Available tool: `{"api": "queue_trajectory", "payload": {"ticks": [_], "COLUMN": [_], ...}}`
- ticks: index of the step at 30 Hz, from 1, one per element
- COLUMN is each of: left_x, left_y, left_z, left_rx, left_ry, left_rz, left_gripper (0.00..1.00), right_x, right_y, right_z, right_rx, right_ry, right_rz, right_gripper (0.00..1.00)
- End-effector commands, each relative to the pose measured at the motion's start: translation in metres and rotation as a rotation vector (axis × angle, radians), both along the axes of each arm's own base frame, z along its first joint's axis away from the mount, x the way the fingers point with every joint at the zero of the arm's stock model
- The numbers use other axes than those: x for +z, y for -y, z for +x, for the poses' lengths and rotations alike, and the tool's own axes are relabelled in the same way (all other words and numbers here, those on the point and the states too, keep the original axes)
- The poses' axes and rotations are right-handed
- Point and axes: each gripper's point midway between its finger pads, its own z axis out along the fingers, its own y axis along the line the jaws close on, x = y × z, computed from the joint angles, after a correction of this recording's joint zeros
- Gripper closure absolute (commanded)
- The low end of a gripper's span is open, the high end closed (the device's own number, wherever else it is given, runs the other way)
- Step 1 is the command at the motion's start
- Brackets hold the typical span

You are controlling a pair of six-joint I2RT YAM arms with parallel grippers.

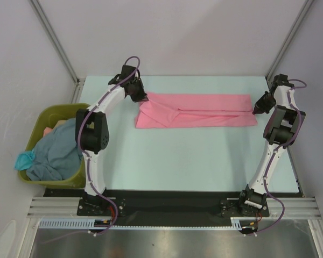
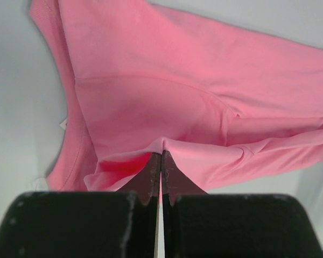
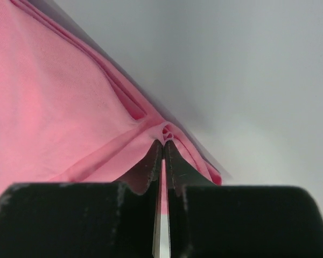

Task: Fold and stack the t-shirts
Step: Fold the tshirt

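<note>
1 pink t-shirt (image 1: 196, 110), 1 grey-blue t-shirt (image 1: 56, 150), 1 teal t-shirt (image 1: 24, 159)

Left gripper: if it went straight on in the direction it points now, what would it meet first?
The left gripper is shut on the edge of the pink t-shirt, so it would push into more of that cloth; how soon the table beneath follows is unclear.
</note>
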Motion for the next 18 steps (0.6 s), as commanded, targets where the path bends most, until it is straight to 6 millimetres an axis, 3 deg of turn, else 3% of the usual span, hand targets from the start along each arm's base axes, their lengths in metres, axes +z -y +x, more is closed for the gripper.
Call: {"api": "queue_trajectory", "payload": {"ticks": [1, 8, 12, 13, 14, 15, 16, 18], "left_x": [0.013, 0.010, 0.003, 0.007, 0.008, 0.003, 0.010, 0.021], "left_y": [-0.002, -0.007, -0.014, -0.016, -0.017, -0.018, -0.018, -0.018], "left_z": [0.017, 0.022, 0.028, 0.032, 0.035, 0.038, 0.040, 0.041], "left_rx": [0.014, 0.033, 0.052, 0.048, 0.047, 0.041, 0.027, 0.008], "left_ry": [0.039, 0.036, 0.026, 0.036, 0.044, 0.037, 0.052, 0.078], "left_rz": [-0.026, -0.014, 0.006, 0.021, 0.032, 0.043, 0.052, 0.067], "left_gripper": [1.00, 1.00, 0.98, 0.96, 0.83, 0.74, 0.58, 0.53], "right_x": [0.011, 0.014, 0.017, 0.024, 0.026, 0.036, 0.040, 0.058], "right_y": [0.009, 0.011, 0.021, 0.033, 0.044, 0.049, 0.054, 0.057], "right_z": [0.008, 0.010, 0.009, 0.008, 0.001, 0.000, -0.004, -0.013], "right_rx": [-0.013, -0.009, -0.017, -0.038, -0.063, -0.056, -0.056, -0.046], "right_ry": [0.026, 0.034, 0.026, 0.025, 0.006, 0.021, 0.017, 0.019], "right_rz": [-0.022, -0.026, -0.044, -0.083, -0.096, -0.116, -0.140, -0.176], "right_gripper": [0.94, 0.81, 0.63, 0.59, 0.50, 0.47, 0.44, 0.35]}}
